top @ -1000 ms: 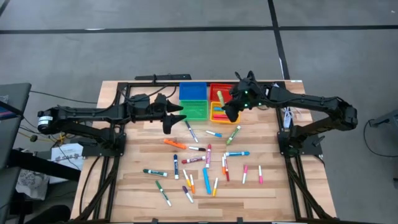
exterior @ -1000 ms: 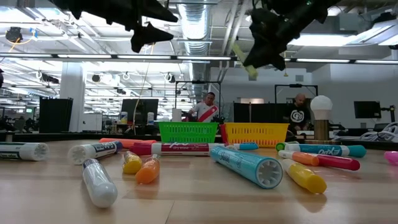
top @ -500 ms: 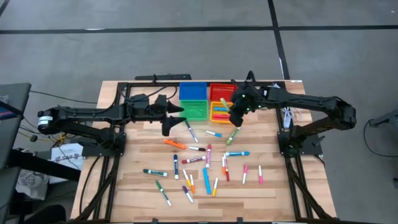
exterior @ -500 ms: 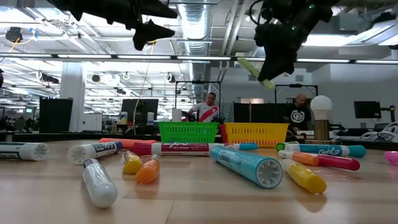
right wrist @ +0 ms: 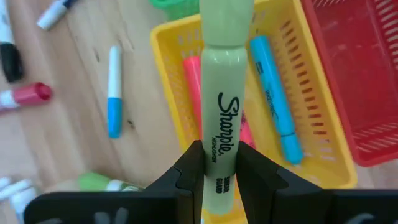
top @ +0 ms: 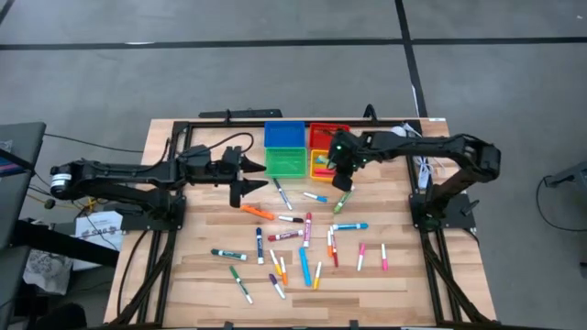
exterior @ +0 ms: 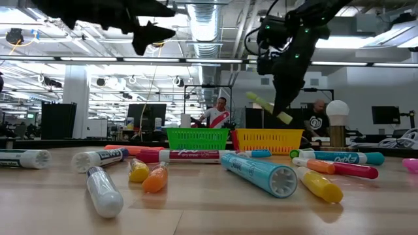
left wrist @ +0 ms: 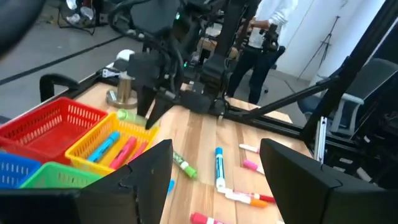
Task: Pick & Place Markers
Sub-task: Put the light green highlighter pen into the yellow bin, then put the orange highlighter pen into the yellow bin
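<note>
From above, the right gripper (top: 340, 174) hangs over the yellow bin (top: 320, 165) at the table's far edge; some two dozen markers (top: 303, 240) lie scattered mid-table, so most sorting remains. The left gripper (top: 240, 184) waits left of the green bin (top: 286, 161), jaws wide (nothing between them). At table level, open air surrounds the carried pale-green marker (exterior: 268, 108). The right wrist view shows jaws clamping it above the bin, already holding a few.

You are seeing the green marker (right wrist: 219, 130) running off the right wrist picture's upper edge, its lower end showing between the right gripper's (right wrist: 214, 167) fingers. From above, the floor of the yellow bin (top: 317, 173) is sitting partly under that gripper, its contents too small for counting.
</note>
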Action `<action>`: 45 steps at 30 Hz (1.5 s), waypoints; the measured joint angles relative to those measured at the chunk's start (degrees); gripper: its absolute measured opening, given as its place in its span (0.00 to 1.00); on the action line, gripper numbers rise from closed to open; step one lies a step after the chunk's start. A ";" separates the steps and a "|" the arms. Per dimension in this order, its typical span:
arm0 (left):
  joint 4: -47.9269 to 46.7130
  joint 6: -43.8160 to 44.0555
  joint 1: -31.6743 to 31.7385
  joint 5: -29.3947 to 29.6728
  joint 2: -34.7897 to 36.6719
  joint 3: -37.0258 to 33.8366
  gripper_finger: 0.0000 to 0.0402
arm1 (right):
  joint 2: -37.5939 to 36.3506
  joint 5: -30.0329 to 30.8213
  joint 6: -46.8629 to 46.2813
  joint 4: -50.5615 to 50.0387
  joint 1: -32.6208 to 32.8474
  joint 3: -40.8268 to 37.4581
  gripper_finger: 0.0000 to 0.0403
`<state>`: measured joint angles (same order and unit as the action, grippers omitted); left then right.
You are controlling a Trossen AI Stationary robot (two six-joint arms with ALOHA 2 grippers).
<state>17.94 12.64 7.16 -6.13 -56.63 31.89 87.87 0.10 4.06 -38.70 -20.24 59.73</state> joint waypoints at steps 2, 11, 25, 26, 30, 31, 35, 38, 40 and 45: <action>0.71 0.24 0.00 0.07 1.77 -1.72 0.60 | 1.56 0.54 1.91 -0.52 -0.03 1.37 0.16; 2.81 0.83 0.37 1.10 6.70 -6.32 0.60 | 10.11 2.90 8.47 -4.65 -0.12 7.94 0.16; 4.04 1.47 0.57 1.40 7.42 -8.42 0.60 | 15.30 3.19 9.50 -9.79 -0.09 11.86 0.17; 4.12 1.46 0.57 1.42 7.42 -8.42 0.60 | 15.20 3.19 9.54 -10.44 -0.10 11.86 0.17; 4.22 1.38 0.57 1.41 7.42 -8.40 0.60 | 15.20 3.19 9.98 -11.45 -0.10 11.85 0.20; 4.20 1.38 0.57 1.41 7.42 -8.40 0.60 | 15.20 3.19 9.97 -11.51 -0.10 11.84 0.20; 4.22 1.51 0.57 1.40 7.42 -8.40 0.60 | 15.20 3.19 9.98 -11.88 -0.10 11.85 0.22; 4.27 1.63 0.57 1.40 7.42 -8.38 0.60 | 15.20 3.18 9.96 -11.91 -0.10 11.84 0.24; 4.32 1.75 0.55 1.40 7.42 -8.38 0.60 | 15.20 3.19 9.96 -11.88 -0.05 11.84 0.25; 4.41 1.75 0.55 1.40 7.42 -8.38 0.60 | 15.20 3.17 9.94 -11.88 -0.03 11.84 0.27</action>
<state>22.35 14.39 7.70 -4.73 -49.21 23.51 103.07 3.27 14.00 -50.59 -20.27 71.57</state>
